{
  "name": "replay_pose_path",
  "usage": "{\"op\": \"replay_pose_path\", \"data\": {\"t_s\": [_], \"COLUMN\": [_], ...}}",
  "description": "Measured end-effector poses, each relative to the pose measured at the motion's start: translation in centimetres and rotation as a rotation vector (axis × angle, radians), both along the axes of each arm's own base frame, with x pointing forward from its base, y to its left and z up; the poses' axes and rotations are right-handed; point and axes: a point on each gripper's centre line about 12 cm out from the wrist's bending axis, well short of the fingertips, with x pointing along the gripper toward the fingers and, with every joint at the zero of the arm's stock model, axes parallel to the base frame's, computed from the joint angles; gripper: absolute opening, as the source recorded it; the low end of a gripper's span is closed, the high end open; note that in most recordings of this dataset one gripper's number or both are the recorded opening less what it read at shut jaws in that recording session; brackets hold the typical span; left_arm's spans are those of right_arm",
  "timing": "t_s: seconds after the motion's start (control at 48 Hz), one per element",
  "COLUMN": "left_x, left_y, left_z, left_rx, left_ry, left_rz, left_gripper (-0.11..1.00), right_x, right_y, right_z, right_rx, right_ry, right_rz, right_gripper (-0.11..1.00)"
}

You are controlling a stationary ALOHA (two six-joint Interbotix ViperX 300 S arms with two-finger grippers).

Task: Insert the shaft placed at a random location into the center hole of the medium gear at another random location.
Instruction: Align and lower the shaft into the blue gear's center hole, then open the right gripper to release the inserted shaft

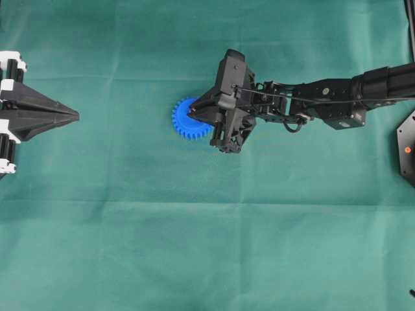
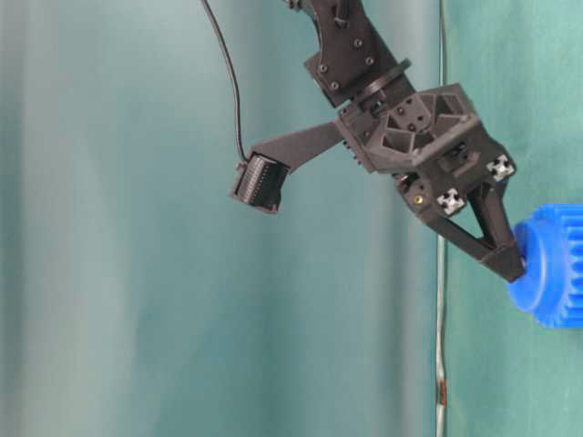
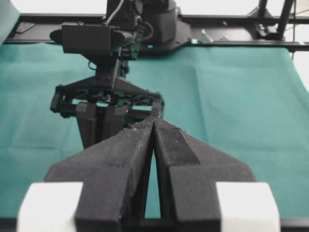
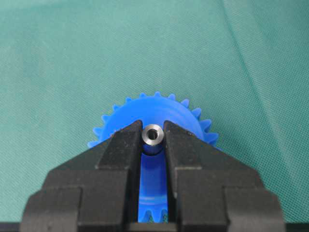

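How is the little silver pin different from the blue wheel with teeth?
The shaft is shiny silver-grey metal; the medium gear is bright blue plastic. The shaft is thin and smooth, while the gear is much wider, with small teeth around its rim. The shaft is pinched between the fingers of the right gripper; the gear lies flat on the green cloth, not gripped. Both look round from the right wrist view, and the shaft sits over the gear's middle.
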Motion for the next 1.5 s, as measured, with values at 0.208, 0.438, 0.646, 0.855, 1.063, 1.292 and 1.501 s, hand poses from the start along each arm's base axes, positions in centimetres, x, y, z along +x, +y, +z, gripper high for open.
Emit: {"op": "replay_pose_path", "data": {"t_s": [0.208, 0.438, 0.646, 0.855, 1.063, 1.292, 1.501], "left_x": [0.0, 0.0, 0.0, 0.0, 0.0, 0.0, 0.0], "left_y": [0.0, 0.0, 0.0, 0.0, 0.0, 0.0, 0.0], "left_z": [0.0, -0.1, -0.1, -0.1, -0.1, -0.1, -0.1], "left_rx": [0.000, -0.001, 0.000, -0.001, -0.001, 0.000, 0.000], "left_ry": [0.000, 0.002, 0.002, 0.002, 0.011, 0.011, 0.011], "left_rz": [0.000, 0.000, 0.000, 0.000, 0.000, 0.000, 0.000], "left_gripper": [0.00, 0.00, 0.00, 0.00, 0.00, 0.00, 0.00], "right_x": [0.0, 0.0, 0.0, 0.0, 0.1, 0.2, 0.0], "right_y": [0.0, 0.1, 0.1, 0.1, 0.6, 0.6, 0.8], "right_z": [-0.2, -0.2, -0.2, -0.3, -0.2, -0.1, 2.8], "right_rx": [0.000, -0.001, -0.001, 0.002, 0.005, 0.006, 0.004], "right_ry": [0.003, 0.003, 0.003, 0.006, 0.004, 0.001, -0.044], "right_rz": [0.000, 0.003, 0.004, 0.002, 0.009, 0.008, 0.014], "right_gripper": [0.14, 0.14, 0.14, 0.32, 0.87, 0.84, 0.84]}}
